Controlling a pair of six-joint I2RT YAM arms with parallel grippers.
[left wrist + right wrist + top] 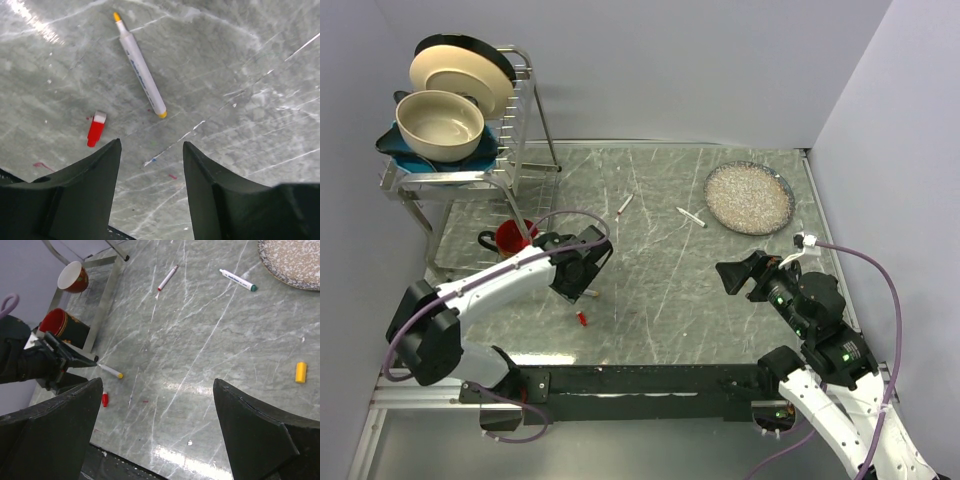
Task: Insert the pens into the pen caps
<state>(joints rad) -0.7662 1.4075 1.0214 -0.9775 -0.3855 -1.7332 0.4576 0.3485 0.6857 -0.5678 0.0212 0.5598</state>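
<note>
A white pen with a yellow tip [141, 75] lies on the table just ahead of my open, empty left gripper [151, 145]. The red cap [96, 128] lies beside it to the left, and also shows in the top view [582, 319]. My left gripper [582, 272] hovers over that pen. A red-tipped pen [625, 204] and a pen with a dark green end [691, 217] lie farther back. The yellow-orange cap [300, 372] lies alone at the right. My right gripper [158, 385] is open, empty and held high. No separate green cap shows.
A speckled plate [750, 197] sits at the back right. A dish rack [470, 170] with a bowl and plates stands at the back left, with a red mug [510, 237] at its foot and a second mug [72, 276] behind. The table's front edge is close in front of the red cap.
</note>
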